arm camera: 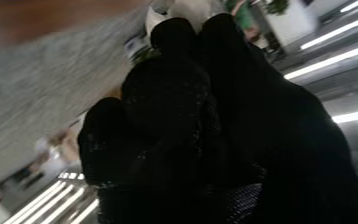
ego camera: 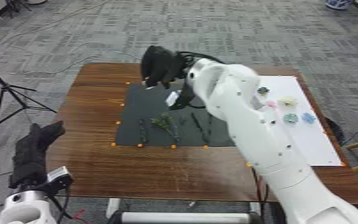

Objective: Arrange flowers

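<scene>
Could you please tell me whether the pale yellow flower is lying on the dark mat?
No, the pale yellow flower lies on the white sheet, to the right of the dark mat.

Grey patterned carpet [ego camera: 202, 30] runs right across the floor here, and on it stands the brown wooden table [ego camera: 87, 172], grain showing. Over on the left, there's a black tripod [ego camera: 7, 88], legs spread. Far right corner, a blue-and-white pot [ego camera: 339, 4] just peeks in. And in the right wrist view, long white lights [arm camera: 334, 60] glow in slanting rows.
</scene>
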